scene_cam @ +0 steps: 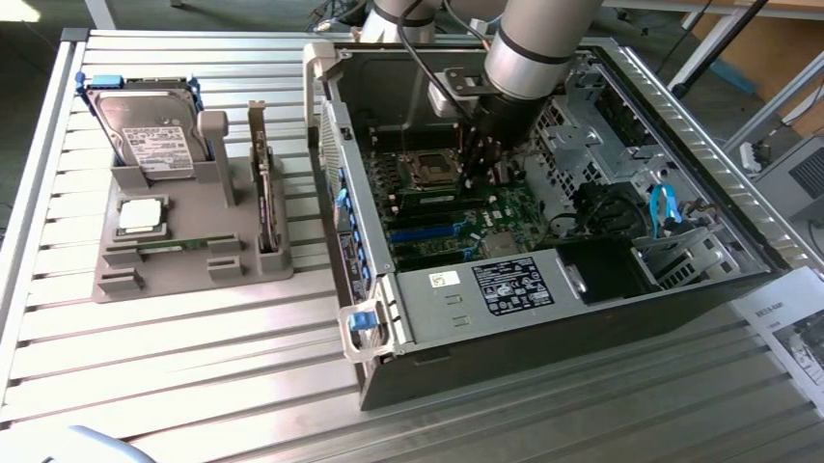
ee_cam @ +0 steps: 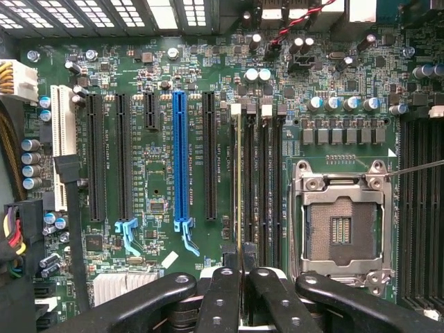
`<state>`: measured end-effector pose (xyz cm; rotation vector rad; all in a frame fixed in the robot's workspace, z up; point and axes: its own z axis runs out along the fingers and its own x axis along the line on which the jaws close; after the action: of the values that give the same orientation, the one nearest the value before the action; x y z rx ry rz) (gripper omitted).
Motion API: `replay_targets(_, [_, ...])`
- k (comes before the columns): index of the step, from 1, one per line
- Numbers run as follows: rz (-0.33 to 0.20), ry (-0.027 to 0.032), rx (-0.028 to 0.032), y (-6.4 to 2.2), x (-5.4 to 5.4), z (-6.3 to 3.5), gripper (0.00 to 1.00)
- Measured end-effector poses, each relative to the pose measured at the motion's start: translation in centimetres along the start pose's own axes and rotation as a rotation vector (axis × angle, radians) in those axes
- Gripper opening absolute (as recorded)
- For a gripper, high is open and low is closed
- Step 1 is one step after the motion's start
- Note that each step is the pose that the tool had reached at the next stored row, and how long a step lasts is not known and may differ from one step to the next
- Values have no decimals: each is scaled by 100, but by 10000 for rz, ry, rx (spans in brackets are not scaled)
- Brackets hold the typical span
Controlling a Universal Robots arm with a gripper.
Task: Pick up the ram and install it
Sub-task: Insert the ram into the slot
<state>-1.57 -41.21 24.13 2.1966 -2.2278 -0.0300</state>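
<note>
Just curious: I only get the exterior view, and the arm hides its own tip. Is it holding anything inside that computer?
Observer: Yes. In the wrist view the pincer is shut on the ram, a thin stick seen edge-on.
Operator: Where on the board is it?
Observer: It runs along the row of memory slots, beside the processor socket.
Operator: Are those slots already full?
Observer: No, the memory slots next to the ram look empty. I cannot tell whether the ram itself is seated.
</note>
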Motion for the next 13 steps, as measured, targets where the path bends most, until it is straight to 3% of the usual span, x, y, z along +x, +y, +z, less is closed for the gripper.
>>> replay_targets(13, [0, -1, 1, -1, -2, 14, 12])
